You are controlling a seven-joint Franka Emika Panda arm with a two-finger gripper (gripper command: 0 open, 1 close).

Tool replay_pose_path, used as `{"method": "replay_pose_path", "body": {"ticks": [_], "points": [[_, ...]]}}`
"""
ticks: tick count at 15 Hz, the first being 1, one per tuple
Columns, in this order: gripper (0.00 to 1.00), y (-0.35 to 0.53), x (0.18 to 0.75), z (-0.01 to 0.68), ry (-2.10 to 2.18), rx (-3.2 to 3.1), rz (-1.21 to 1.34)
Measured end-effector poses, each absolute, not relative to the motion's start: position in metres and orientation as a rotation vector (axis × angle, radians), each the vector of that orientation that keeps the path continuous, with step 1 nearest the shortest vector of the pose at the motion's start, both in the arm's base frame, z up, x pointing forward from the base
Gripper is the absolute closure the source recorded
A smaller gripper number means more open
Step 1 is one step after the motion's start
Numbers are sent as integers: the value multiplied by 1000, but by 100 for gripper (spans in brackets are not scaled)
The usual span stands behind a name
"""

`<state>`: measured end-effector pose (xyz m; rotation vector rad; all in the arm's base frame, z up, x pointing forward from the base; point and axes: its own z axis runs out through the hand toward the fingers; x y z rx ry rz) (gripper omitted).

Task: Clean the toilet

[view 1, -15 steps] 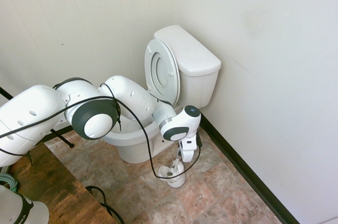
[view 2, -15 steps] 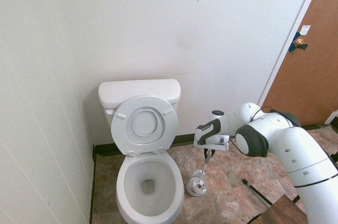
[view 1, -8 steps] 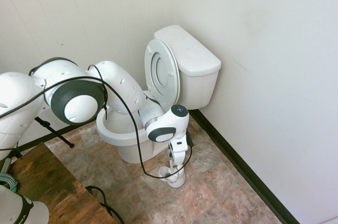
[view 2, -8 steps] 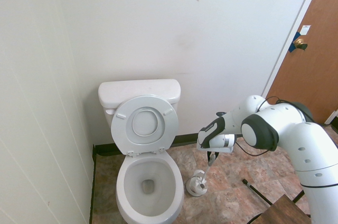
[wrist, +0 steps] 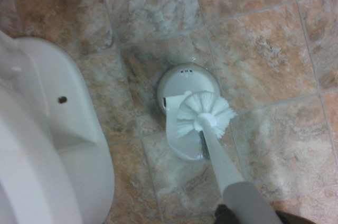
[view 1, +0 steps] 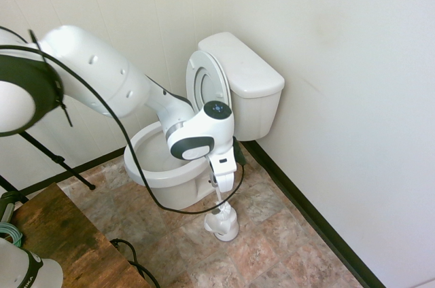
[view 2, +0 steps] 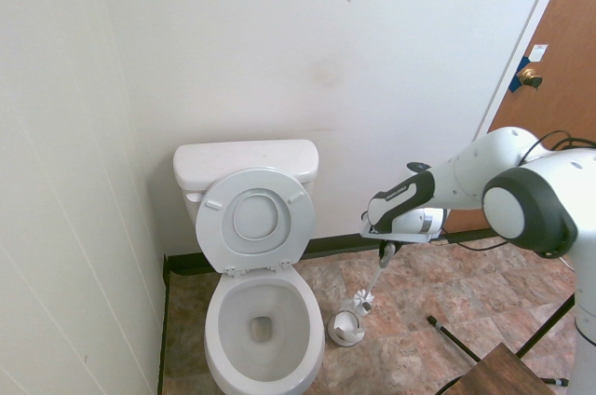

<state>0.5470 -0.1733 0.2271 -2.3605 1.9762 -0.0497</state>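
The white toilet [view 1: 151, 157] [view 2: 264, 320] stands against the wall with its seat and lid [view 2: 257, 220] raised and the bowl open. Its base fills the left of the wrist view [wrist: 47, 145]. My gripper [view 2: 386, 251] [view 1: 215, 181] hangs to the right of the bowl, shut on the handle of a white toilet brush [view 2: 364, 299] [wrist: 203, 114]. The brush hangs with its bristle head just above its small white holder [view 2: 343, 330] [view 1: 224, 225] [wrist: 182, 78], which stands on the floor tiles beside the toilet base.
A black baseboard [view 1: 306, 213] runs along the wall behind the toilet. A brown door [view 2: 549, 106] is at the right. A wooden surface [view 1: 54, 234] lies near the arm's base. Stone-look floor tiles [view 2: 438, 283] spread around the holder.
The arm has risen and swung upward, drawing the brush head up out of its holder. The holder has stayed in place on the floor.
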Motion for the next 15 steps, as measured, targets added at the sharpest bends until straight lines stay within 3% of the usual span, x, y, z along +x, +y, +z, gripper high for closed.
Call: {"method": "replay_pose_path", "body": {"ticks": [6, 15], "points": [[100, -117, 542, 349, 1895, -2365, -125], [100, 29, 539, 366, 1660, -2478, -91]]}}
